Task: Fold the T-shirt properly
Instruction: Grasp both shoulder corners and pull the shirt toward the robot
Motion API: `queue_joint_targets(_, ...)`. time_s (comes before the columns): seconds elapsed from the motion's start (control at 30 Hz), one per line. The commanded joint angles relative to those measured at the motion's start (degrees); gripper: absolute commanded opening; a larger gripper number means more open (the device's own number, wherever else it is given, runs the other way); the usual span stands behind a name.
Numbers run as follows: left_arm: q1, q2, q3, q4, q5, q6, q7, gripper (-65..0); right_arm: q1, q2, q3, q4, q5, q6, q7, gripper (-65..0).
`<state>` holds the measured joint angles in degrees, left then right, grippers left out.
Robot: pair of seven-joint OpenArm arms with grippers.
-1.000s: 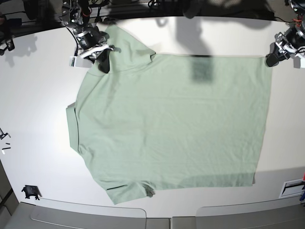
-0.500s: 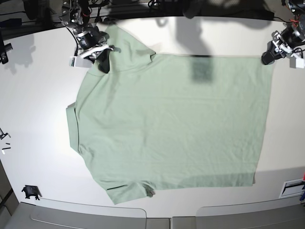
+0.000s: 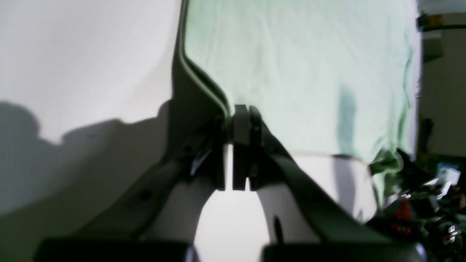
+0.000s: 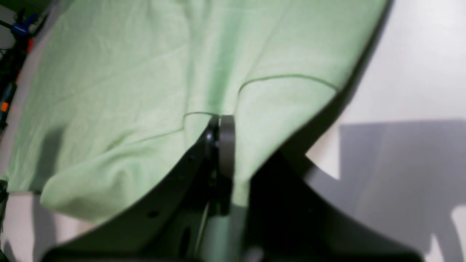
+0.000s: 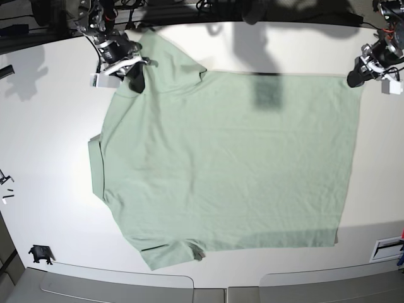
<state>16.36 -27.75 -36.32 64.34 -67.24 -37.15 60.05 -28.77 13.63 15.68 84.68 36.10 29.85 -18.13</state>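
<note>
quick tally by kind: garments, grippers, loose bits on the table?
Shirts: 1, the T-shirt
Grippers: 2, left gripper and right gripper, both shut on the shirt
Small black clip: 1
Total: 4

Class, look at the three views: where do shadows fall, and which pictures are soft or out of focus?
Base view: sharp; a dark rectangular shadow lies on the pale mint-green fabric T-shirt near its top edge. Left wrist view: the left pincer is blurred, and broad grey shadows cross the white table. Right wrist view: soft throughout, the right pincer dark and underexposed against the cloth.
</note>
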Motion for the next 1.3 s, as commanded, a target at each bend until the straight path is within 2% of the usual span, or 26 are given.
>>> queue_joint_targets(0.0,1.0,-0.8,-0.1,2.2,-0.4,0.0,0.5,-65.0,-0.9,0.5,1.3,1.5,0.6,0.3,-0.9,-65.0)
queue_joint_targets(0.13,5.6,-0.8,-0.1,11.8,-0.3,-0.2,0.3,-65.0,-3.9,0.5,4.2,3.8,5.2,0.5,-3.0,-65.0)
queue_joint_targets(0.2,8.5,-0.8,-0.1,16.8,0.6,-0.2,0.3,-65.0,-5.8,0.5,4.9,5.1,6.3,2.1,-3.0,-65.0)
queue_joint_targets(0.27,11.4,-0.8,-0.3,21.5,3.0,-0.2,-0.6,-65.0,-7.8,0.5,5.1,6.8,6.3,3.5,-3.0,-65.0)
queue_joint_targets(0.4,16.4,0.4,-4.2,28.3,4.1,-0.2,-1.4,-65.0,-12.1,0.5,5.1,11.2,6.3,3.9,-3.4,-65.0)
queue_joint_targets(0.57,21.4,2.4,-11.1,32.4,1.3,-0.2,-1.4,-65.0,-17.3,0.5,5.1,17.2,6.3,3.8,-3.9,-65.0)
queue_joint_targets(0.8,26.4,2.6,-18.0,33.4,-3.6,-1.0,0.1,-65.0,-24.7,0.5,6.2,26.5,6.4,3.8,-5.7,-65.0)
queue_joint_targets(0.93,25.2,2.1,-18.8,33.4,-5.2,-1.6,-2.2,-65.0,-22.3,0.5,7.0,28.9,6.3,3.8,-5.0,-65.0)
queue_joint_targets(1.07,20.2,2.0,-16.8,33.4,-2.7,-1.7,-3.7,-65.0,-15.7,0.5,5.7,28.8,3.0,3.8,-5.1,-65.0)
queue_joint_targets(1.2,14.8,2.0,-12.3,33.4,5.8,-1.6,-8.6,-65.0,-9.4,0.5,2.8,27.7,-2.8,2.1,-4.8,-65.0)
queue_joint_targets(1.27,12.4,2.0,-9.8,33.4,10.9,0.4,-11.7,-65.0,-6.5,0.5,1.6,25.7,-4.3,1.6,-4.3,-65.0)
